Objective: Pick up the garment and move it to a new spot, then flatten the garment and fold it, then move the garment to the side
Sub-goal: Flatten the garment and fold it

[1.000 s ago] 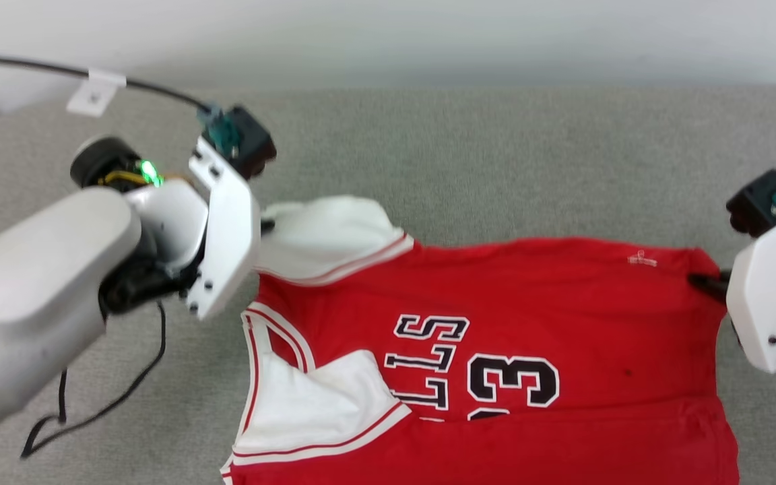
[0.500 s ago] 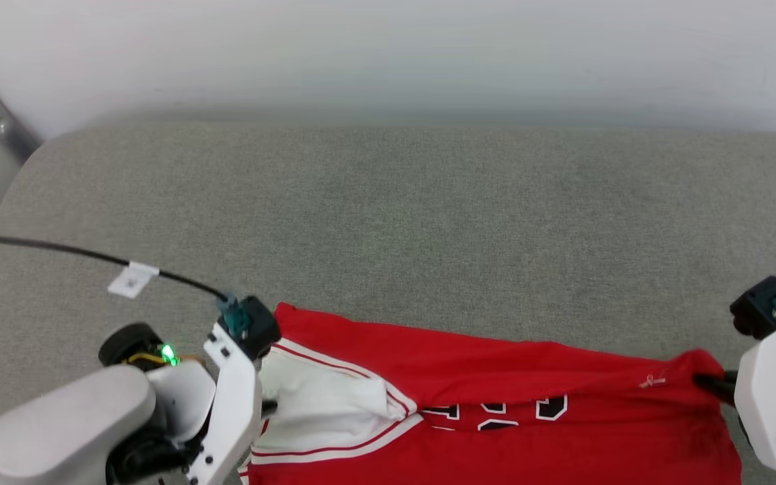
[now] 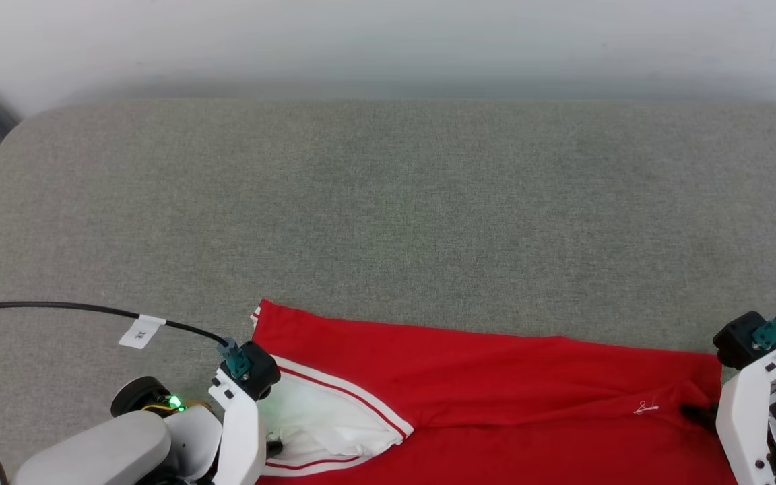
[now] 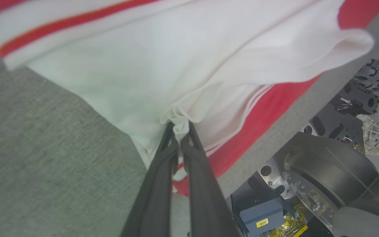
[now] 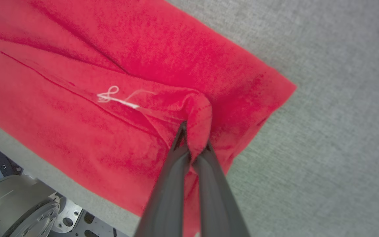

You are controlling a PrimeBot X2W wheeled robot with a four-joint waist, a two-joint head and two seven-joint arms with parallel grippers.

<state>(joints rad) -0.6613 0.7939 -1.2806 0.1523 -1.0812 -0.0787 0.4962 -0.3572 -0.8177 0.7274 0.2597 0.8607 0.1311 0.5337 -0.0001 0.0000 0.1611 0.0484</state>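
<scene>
The garment [image 3: 482, 377] lies at the near edge of the grey table, its red back side up and folded over on itself, with a white sleeve [image 3: 320, 421] with red stripes at the left. No lettering shows. My left gripper [image 3: 272, 446] is shut on a bunched fold of the white sleeve [image 4: 189, 65], and the fingertips [image 4: 171, 141] pinch the cloth. My right gripper [image 3: 696, 412] is shut on the red hem corner, where the pinched fold [image 5: 199, 113] bulges over the fingers [image 5: 173, 184] beside a loose white thread [image 5: 110, 95].
The grey padded table [image 3: 388, 215] stretches far back to a pale wall. A black cable with a white tag [image 3: 139, 331] runs across the left. Past the table's near edge are the robot's base [image 4: 327, 174] and shoes [image 4: 377, 135] on the floor.
Both grippers have drawn the held far edge of the garment toward the near side, folding it over, so the lettering and number are now covered. The head view has shifted too.
</scene>
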